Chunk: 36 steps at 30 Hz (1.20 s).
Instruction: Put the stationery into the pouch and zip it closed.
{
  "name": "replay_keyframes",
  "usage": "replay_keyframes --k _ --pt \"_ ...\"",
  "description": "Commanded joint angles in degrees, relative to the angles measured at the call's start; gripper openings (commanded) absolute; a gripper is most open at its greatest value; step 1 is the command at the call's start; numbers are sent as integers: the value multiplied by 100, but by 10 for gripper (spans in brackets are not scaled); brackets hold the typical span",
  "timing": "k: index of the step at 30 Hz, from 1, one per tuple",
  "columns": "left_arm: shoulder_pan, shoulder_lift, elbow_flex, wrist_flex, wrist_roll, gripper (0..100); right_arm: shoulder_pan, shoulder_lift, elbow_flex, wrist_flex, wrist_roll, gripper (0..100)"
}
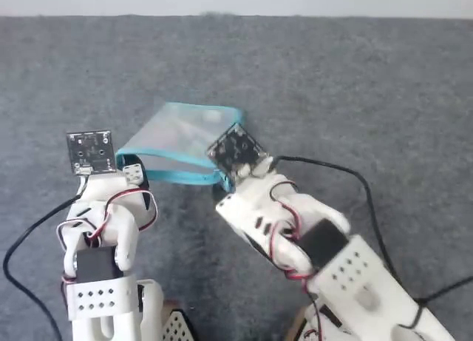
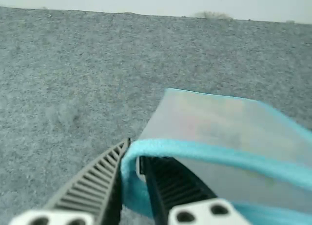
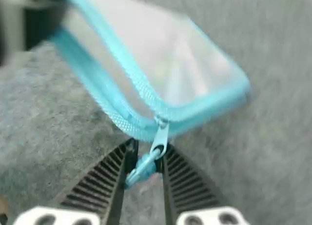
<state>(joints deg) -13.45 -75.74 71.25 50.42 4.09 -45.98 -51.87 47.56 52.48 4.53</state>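
Observation:
A translucent pouch (image 1: 183,137) with teal trim is held up off the grey carpet between both arms. My left gripper (image 1: 136,171) is at its near left corner. In the left wrist view the left gripper (image 2: 134,153) is shut on the teal edge (image 2: 127,186) of the pouch (image 2: 214,122). My right gripper (image 1: 224,180) is at the near right corner. There the right gripper (image 3: 147,151) is shut on the teal zipper pull (image 3: 146,161) below the slider (image 3: 161,121). Faint coloured shapes show through the pouch wall (image 3: 185,64).
Grey carpet (image 1: 355,82) lies all around, with a pale wall edge along the far side. A black cable (image 1: 362,186) loops beside the right arm, and another (image 1: 29,237) beside the left arm.

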Motion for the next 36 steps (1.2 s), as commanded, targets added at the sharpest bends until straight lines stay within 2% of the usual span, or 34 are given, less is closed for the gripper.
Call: replay_keyframes --k 1,9,13,22,26,28,30,34,36 --pt "105 26 -84 -149 -290 12 -356 -497 -747 444 369 6" --pt "1055 44 -75 167 -554 12 -1033 -505 -1266 1244 615 6" --pt "1108 44 -57 211 -580 11 -1499 -505 -1609 1385 791 6" --pt "1345 44 48 237 -730 11 -1727 277 -1820 602 809 7" --pt "1196 44 48 229 -730 11 -1807 426 -2013 769 818 16" --pt "1196 44 40 229 -721 11 -1807 400 -2101 1095 818 79" --pt "1178 44 40 220 -712 11 -1807 374 -2154 1464 897 191" --pt "1160 44 40 211 -712 11 -1798 365 -2110 2070 1556 444" --pt "1160 44 31 211 -703 11 -1684 356 -2110 2352 1688 526"
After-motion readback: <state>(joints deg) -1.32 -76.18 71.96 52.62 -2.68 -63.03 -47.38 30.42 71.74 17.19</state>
